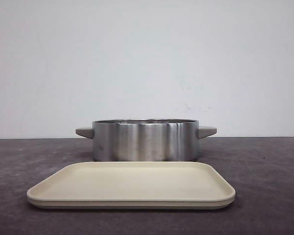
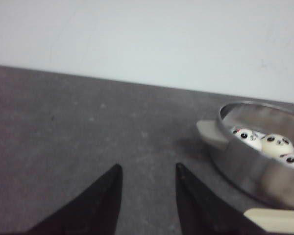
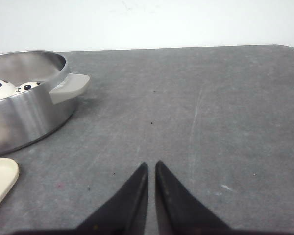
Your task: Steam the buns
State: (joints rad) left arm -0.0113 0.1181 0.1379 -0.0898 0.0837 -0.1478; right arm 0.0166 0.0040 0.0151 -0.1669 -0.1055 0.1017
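Note:
A steel pot with beige handles stands at the middle of the table, behind a beige tray. White panda buns lie inside the pot; three show in the left wrist view and two in the right wrist view. The front view hides them behind the pot's wall. My left gripper is open and empty over bare table, left of the pot. My right gripper is shut and empty over bare table, right of the pot. Neither gripper shows in the front view.
The dark grey table ends at a white wall behind the pot. The tray holds nothing; a corner shows in the right wrist view and an edge in the left wrist view.

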